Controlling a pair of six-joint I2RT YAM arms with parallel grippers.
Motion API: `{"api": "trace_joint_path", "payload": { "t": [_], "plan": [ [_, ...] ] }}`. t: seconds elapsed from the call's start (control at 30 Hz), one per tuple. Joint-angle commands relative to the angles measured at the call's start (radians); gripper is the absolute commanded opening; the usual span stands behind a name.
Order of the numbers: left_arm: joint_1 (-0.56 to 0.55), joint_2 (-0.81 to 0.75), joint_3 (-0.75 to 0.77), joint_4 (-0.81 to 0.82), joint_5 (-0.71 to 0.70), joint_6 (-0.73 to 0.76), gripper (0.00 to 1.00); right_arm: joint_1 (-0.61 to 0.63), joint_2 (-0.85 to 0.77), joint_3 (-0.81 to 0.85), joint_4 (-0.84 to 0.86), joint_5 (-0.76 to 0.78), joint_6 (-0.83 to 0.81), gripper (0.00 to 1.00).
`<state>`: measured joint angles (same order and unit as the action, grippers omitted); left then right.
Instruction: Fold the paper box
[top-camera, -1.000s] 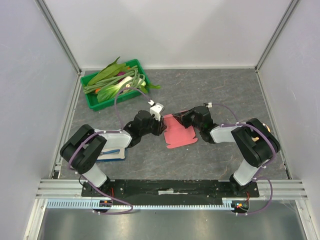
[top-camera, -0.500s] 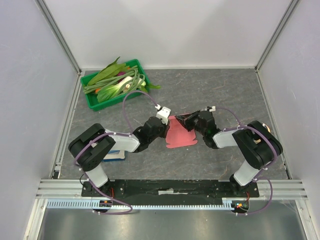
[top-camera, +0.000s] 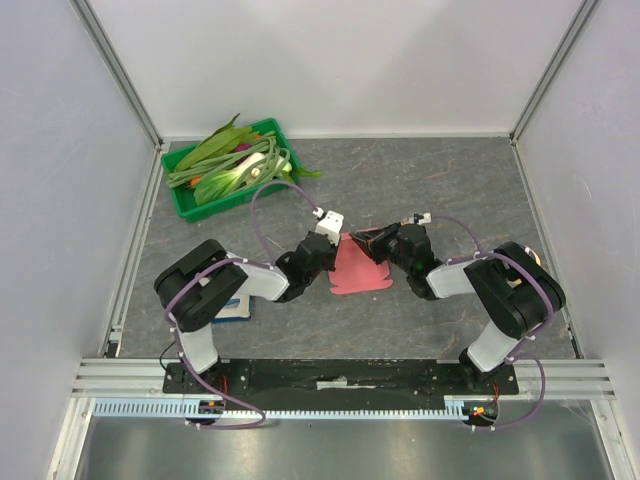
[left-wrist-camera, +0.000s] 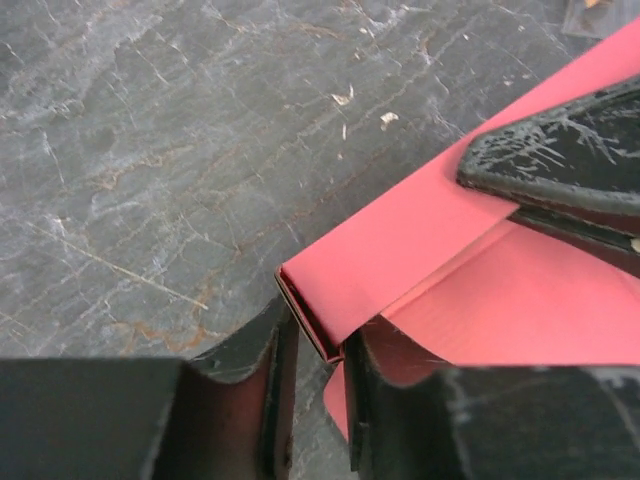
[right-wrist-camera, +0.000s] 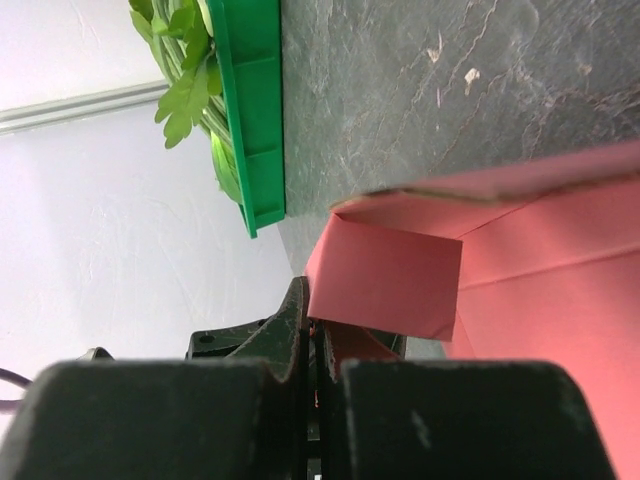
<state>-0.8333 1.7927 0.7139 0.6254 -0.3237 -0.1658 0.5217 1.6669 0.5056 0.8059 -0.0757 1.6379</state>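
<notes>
The pink-red paper box (top-camera: 358, 268) lies partly folded on the grey table between both arms. My left gripper (top-camera: 325, 260) is at its left edge. In the left wrist view the jaws (left-wrist-camera: 318, 330) stand a little apart, with the box's folded corner (left-wrist-camera: 400, 250) just between the fingertips. My right gripper (top-camera: 377, 243) is at the box's far right corner, shut on a raised flap (right-wrist-camera: 385, 280), whose thin pink edge sits in its closed jaws (right-wrist-camera: 318, 325). One of the right gripper's fingers (left-wrist-camera: 560, 150) presses on the box in the left wrist view.
A green tray (top-camera: 190, 200) of leafy vegetables stands at the back left and also shows in the right wrist view (right-wrist-camera: 250, 120). A white-and-blue booklet (top-camera: 238, 306) lies partly under the left arm. White walls and metal rails enclose the table.
My left arm has turned a little, its gripper still at the box's left edge. The right gripper has shifted slightly and still holds the flap. The box has stayed in place.
</notes>
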Motion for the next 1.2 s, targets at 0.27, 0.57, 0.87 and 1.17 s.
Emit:
{"api": "trace_joint_path", "payload": {
  "t": [0.27, 0.57, 0.87, 1.17],
  "plan": [
    [-0.035, 0.218, 0.292, -0.366, -0.532, -0.267, 0.02, 0.05, -0.056, -0.073, -0.111, 0.057, 0.017, 0.0],
    [-0.056, 0.114, 0.184, -0.255, -0.494, -0.278, 0.02, 0.083, -0.019, -0.082, -0.03, 0.067, 0.034, 0.0],
    [-0.035, -0.157, -0.103, 0.069, 0.009, -0.124, 0.56, 0.051, -0.042, -0.07, -0.036, 0.045, -0.004, 0.0],
    [-0.035, -0.302, -0.231, 0.043, 0.075, -0.124, 0.51, 0.046, -0.029, -0.045, -0.044, 0.027, -0.012, 0.0]
  ]
}}
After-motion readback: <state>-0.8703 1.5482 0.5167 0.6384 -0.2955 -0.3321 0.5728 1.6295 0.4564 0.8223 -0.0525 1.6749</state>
